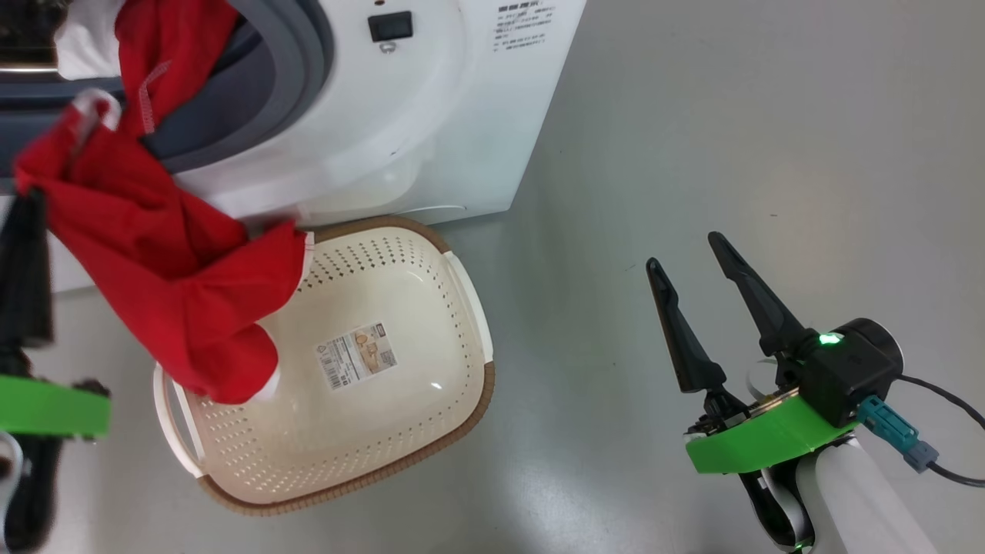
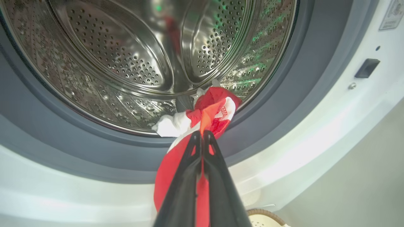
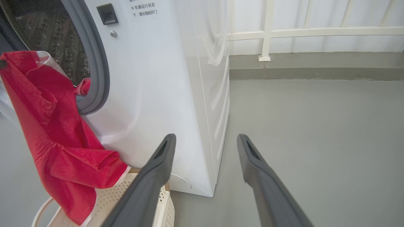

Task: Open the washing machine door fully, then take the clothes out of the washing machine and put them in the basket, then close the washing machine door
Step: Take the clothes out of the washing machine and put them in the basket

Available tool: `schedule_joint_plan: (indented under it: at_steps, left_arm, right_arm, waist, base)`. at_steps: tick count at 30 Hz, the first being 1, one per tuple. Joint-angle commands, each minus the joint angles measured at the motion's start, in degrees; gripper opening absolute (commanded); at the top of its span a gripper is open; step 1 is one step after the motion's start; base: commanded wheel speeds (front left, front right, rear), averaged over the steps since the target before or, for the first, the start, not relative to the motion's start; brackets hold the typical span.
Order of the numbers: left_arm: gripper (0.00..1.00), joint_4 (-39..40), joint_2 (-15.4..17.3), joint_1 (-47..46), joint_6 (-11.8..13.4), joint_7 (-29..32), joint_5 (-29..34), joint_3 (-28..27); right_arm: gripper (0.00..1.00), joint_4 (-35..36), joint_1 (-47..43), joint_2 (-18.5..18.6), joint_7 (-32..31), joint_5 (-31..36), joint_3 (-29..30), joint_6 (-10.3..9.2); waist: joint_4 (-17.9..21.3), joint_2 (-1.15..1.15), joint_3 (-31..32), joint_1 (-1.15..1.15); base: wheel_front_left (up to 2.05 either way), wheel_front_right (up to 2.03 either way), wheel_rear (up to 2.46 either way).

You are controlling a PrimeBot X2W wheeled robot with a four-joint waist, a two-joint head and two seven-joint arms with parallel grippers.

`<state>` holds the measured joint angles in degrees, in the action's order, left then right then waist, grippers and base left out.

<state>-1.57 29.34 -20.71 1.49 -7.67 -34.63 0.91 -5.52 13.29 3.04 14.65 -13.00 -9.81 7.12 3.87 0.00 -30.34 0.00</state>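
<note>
The clothes include a bright red garment with white trim, hanging in front of the washing machine. The garment is fully out of the opening. Its upper end is held up in front of the mouth, and other red and white clothes lie over the grey gasket and in the perforated steel drum.

The left end effector is clamped on the fabric. In the left wrist view its two dark fingers are pressed together, with red cloth pinched between them and trailing down below the tips.

From that grip the garment falls in a long fold toward the basket. The basket sits on the grey floor just in front of the machine's base. The lower end of the garment hangs over the basket's left part and covers that side of the rim — whether it touches the bottom I cannot tell. A label sticker lies on the basket's bare cream floor.

The right end effector is well apart from all this, out over open floor to the right of the basket. Its fingers are spread wide and nothing is between them. In the right wrist view, a white railing runs along the wall beyond the machine's side panel.
</note>
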Motion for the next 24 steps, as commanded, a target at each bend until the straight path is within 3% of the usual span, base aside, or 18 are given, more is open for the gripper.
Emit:
schedule_joint_plan:
  at_steps: [1, 5, 10, 16, 24]
  left_arm:
    - [0.0, 3.1, 2.0, 1.7, -0.2, 1.1, -1.1, -2.4]
    - [0.0, 6.4, 1.0, 5.2, -0.6, 4.0, -3.7, -1.5]
    - [0.0, 2.9, -0.9, 6.8, -1.7, 6.9, -6.3, 1.2]
    - [0.0, -8.4, -2.7, 4.1, -3.5, 7.1, -5.1, 5.4]
    - [0.0, -29.3, -6.3, -3.0, -6.9, 7.9, -5.4, 10.5]
  right_arm:
    - [1.0, 1.1, -0.7, -0.2, 0.3, 0.7, -1.0, 0.36]
    - [1.0, 1.2, -0.3, -0.2, 0.3, 0.6, -1.2, 0.36]
    - [1.0, 1.3, 0.1, -0.2, 0.3, 0.3, -1.6, 0.36]
    - [1.0, 1.6, 0.4, -0.2, 0.3, 0.2, -1.7, 0.36]
    - [1.0, 2.0, 0.7, -0.2, 0.3, -0.1, -2.1, 0.36]
  waist:
    - [-0.1, 0.0, -0.2, 0.0]
    - [0.0, 0.0, -0.8, 0.0]
    - [0.6, 0.0, -1.5, 0.0]
    - [1.5, 0.0, -2.3, 0.0]
    - [2.8, 0.0, -3.4, 0.0]
  base:
    - [0.0, 0.0, 0.0]
    - [0.0, 0.0, 0.0]
    - [0.0, 0.0, 0.0]
    - [0.0, 0.0, 0.0]
    - [0.0, 0.0, 0.0]
